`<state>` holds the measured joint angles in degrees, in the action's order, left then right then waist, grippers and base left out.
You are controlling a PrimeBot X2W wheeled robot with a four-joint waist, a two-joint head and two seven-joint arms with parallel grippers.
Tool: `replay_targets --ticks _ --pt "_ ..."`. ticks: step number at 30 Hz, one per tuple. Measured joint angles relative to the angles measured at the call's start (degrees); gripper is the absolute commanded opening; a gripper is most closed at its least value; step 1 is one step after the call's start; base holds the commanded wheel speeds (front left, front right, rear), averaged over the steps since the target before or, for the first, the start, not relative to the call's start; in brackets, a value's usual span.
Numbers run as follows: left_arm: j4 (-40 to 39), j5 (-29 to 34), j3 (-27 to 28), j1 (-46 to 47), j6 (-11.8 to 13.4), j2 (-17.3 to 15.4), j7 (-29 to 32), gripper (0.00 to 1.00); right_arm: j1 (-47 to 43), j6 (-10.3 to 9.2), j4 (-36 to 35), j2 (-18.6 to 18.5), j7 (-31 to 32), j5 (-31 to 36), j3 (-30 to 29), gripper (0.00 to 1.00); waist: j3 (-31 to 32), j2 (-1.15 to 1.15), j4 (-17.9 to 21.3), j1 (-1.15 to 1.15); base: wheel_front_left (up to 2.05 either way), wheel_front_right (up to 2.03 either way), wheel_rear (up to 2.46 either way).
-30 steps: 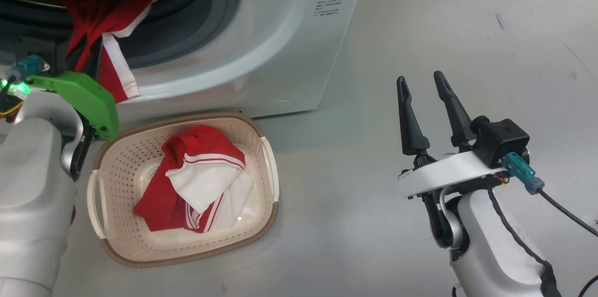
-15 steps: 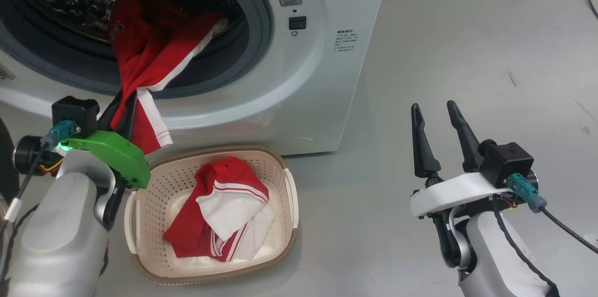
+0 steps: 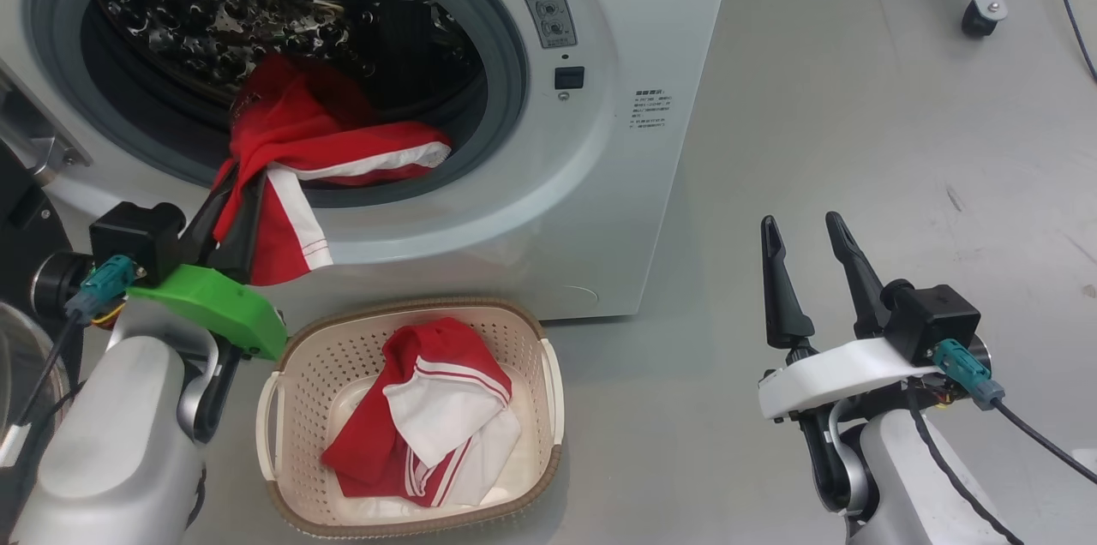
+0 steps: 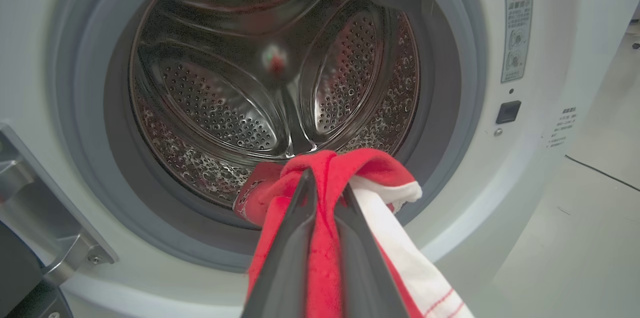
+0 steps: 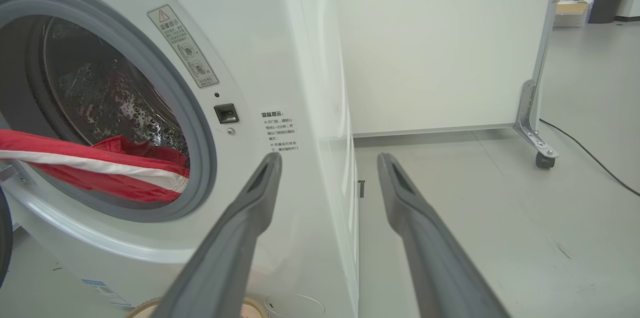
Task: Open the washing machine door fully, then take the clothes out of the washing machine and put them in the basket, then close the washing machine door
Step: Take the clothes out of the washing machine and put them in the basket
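In the head view the washing machine (image 3: pixel 600 56) takes up the upper left of the frame. Its grey-rimmed round opening is uncovered. The washing machine door (image 3: pixel 19 228) is swung aside, and part of its black frame shows at the far left edge, below a metal hinge (image 3: pixel 38 146).

One of the clothes, a red garment (image 3: pixel 317 129) with a white panel and stripe trim, hangs out over the lower lip of the opening, with part of it inside the drum (image 4: pixel 225 83). The left fingers (image 3: pixel 244 228), at centre left of the head view, are closed on this garment just below the rim. The cloth's loose end drops beside them toward the basket (image 3: pixel 411 306). In the left wrist view the same fingers (image 4: pixel 285 258) rise from the bottom centre with a fold of the red cloth (image 4: pixel 325 238) pinched between them, in front of the shiny perforated drum.

The basket stands on the grey floor (image 3: pixel 857 142) at the bottom centre-left of the head view, just in front of the machine. A second red and white garment (image 3: pixel 428 416) lies crumpled inside it.

The right fingers (image 3: pixel 776 288) are at the lower right of the head view, well apart from the machine and the basket. They are spread open, hold nothing and point up the frame. In the right wrist view these fingers (image 5: pixel 225 248) frame the machine's front corner, with its printed text (image 5: pixel 281 133) between and above them.
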<state>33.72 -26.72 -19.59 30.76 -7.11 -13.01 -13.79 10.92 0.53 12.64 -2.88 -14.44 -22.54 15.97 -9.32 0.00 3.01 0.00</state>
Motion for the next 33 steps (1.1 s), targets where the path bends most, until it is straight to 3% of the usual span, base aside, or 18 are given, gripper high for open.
replay_targets --ticks 19,33 --pt "-22.7 0.3 6.6 -0.9 0.0 -1.3 -0.7 0.0 -0.9 0.56 -0.8 0.0 0.0 0.0 -0.5 1.0 -1.0 0.0 -0.4 0.0 0.0 0.0 0.0" --pt "-27.1 1.3 6.3 -7.0 0.0 -1.5 -0.9 0.0 -0.9 0.57 -1.2 0.0 0.0 0.0 -0.5 1.0 -1.8 0.0 0.1 0.0 0.0 0.0 0.0"
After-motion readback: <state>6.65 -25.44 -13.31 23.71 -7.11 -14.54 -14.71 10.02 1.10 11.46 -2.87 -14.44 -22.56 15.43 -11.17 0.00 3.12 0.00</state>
